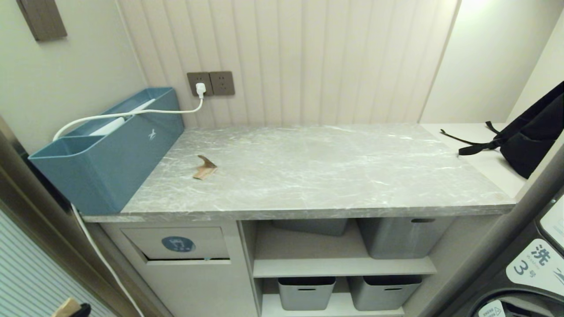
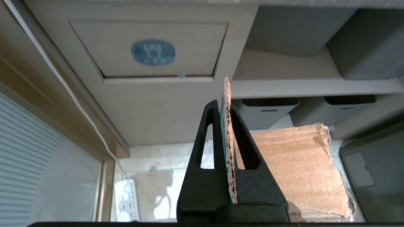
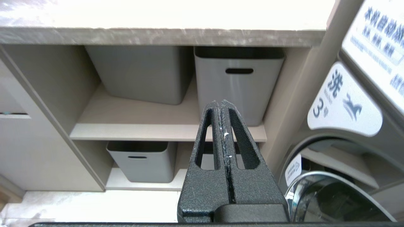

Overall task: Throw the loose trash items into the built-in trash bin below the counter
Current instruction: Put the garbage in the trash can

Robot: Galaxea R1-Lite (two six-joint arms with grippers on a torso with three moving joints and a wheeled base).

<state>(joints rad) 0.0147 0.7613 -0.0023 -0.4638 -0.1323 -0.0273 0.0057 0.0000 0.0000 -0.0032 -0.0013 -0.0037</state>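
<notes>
Tubs [image 1: 398, 237] beside bin flap [image 1: 178, 243] — unobstructed.

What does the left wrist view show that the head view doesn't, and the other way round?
Only the left wrist view: the left gripper's fingers in full, shut on a cardboard scrap, and a white power strip on the floor.

Only the head view: the counter top with the second cardboard scrap lying on it, the teal-blue box, the wall sockets and a black bag on the white ledge.

Both: the trash bin flap with its blue sticker, grey storage tubs on the shelves, and the white cable running down beside the cabinet.
</notes>
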